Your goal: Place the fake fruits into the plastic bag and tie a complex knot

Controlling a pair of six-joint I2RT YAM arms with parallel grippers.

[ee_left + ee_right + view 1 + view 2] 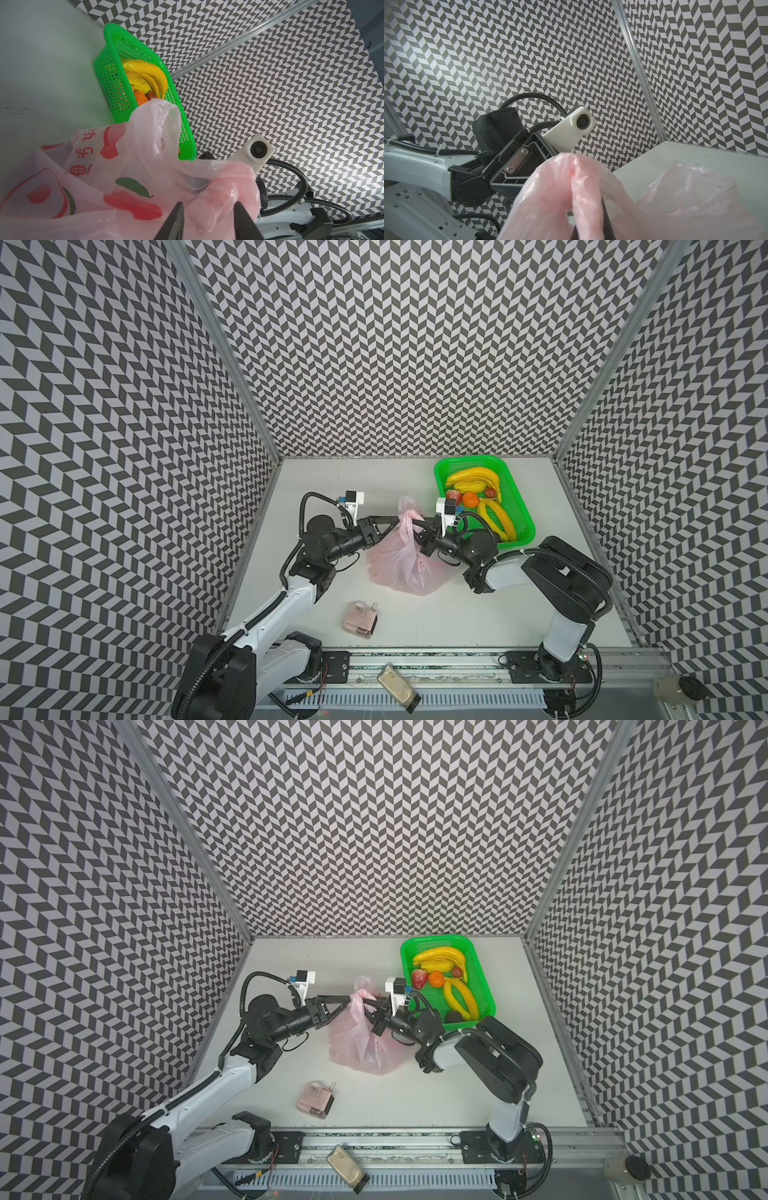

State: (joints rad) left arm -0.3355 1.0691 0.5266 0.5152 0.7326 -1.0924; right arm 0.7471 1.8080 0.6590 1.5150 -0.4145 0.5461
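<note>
While the left gripper point(208, 204) holds its jaws apart around the bunched handle point(408, 515) of the plastic bag point(395, 568), the bag slumps on the surface point(478, 614); the right gripper point(417, 523) is clamped on that handle, and right of the bag the fake fruits point(473, 481) fill a green basket point(108, 87)

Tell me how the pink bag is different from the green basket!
The plastic bag is soft, thin, see-through pink film, all crumpled; the green basket is stiff, with little holes. The plastic bag has its top held up, pinched in the right gripper; the green basket stands by itself. The fake fruits lie in the green basket; whether any are in the plastic bag is unclear. Both sit on the table.
</note>
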